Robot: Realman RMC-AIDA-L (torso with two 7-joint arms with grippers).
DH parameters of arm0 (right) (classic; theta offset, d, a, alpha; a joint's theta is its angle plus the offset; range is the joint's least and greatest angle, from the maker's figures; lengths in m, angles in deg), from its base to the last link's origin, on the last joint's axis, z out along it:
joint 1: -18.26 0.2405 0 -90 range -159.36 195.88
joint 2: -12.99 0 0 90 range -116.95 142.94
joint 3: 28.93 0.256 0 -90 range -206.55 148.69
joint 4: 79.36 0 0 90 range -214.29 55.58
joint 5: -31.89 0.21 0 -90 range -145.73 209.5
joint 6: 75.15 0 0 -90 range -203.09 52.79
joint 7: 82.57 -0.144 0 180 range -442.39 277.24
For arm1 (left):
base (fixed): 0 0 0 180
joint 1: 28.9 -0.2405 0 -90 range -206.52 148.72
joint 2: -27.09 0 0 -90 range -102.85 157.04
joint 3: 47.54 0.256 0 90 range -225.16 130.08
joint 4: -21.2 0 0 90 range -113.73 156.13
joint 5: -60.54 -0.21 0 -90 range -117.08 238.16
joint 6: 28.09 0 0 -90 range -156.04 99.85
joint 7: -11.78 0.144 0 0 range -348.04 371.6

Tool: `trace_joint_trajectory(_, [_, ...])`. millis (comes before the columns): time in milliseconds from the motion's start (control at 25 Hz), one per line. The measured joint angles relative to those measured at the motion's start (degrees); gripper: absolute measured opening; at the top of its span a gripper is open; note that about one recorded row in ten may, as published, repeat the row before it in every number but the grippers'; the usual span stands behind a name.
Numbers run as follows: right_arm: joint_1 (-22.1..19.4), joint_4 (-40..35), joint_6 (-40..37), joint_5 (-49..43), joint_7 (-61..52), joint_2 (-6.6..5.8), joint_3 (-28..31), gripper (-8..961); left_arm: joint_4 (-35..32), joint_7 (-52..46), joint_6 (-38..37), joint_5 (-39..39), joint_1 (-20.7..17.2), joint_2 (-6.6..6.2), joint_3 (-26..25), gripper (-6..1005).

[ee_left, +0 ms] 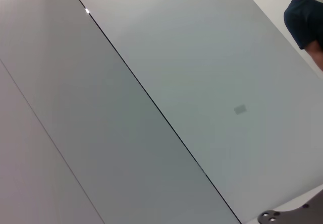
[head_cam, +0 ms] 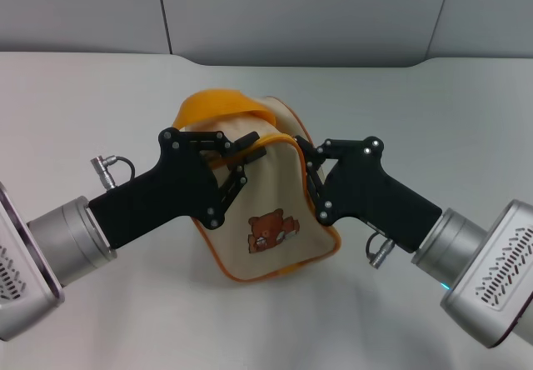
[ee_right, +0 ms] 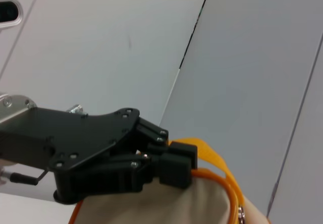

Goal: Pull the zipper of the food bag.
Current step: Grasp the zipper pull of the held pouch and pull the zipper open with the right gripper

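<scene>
The beige food bag point(head_cam: 266, 187) with a brown bear patch point(head_cam: 268, 230) stands upright mid-table, its yellow loop handle point(head_cam: 218, 103) on top. The orange zipper point(head_cam: 331, 235) curves round the front panel's edge. My left gripper point(head_cam: 246, 155) is shut on the bag's upper left edge at the zip track; the right wrist view shows its black fingers point(ee_right: 176, 164) clamped on the orange edge point(ee_right: 222, 176). A tiny silver piece point(ee_right: 241, 214) sits on the track at the bag's right end. My right gripper point(head_cam: 310, 170) presses against the bag's upper right edge at the zipper.
The bag stands on a pale grey table point(head_cam: 100, 95) before a grey panelled wall point(head_cam: 291, 12). The left wrist view shows only wall panels point(ee_left: 151, 82) and a person's dark sleeve point(ee_left: 305, 19). Both arms close in on the bag from either side.
</scene>
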Motion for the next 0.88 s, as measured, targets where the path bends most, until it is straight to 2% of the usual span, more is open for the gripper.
trace_joint_trajectory(160, [-1.8,-0.2,0.0,0.0,0.0,0.00,-0.1,-2,0.0,0.0,0.0,0.1,0.1,0.01,0.0,86])
trace_joint_trajectory(240, [-4.8,-0.6,0.0,0.0,-0.1,0.00,0.1,-2,0.0,0.0,0.0,0.1,0.2,0.01,0.0,85])
trace_joint_trajectory(600, [-11.4,-3.2,0.0,0.0,-0.6,-0.17,0.0,-3,-0.3,-0.2,0.0,0.1,0.1,-0.01,0.0,85])
trace_joint_trajectory(880, [-13.3,-5.6,3.9,0.3,-0.6,-0.23,0.5,-3,-0.3,0.0,0.2,0.1,-0.2,-0.08,0.0,85])
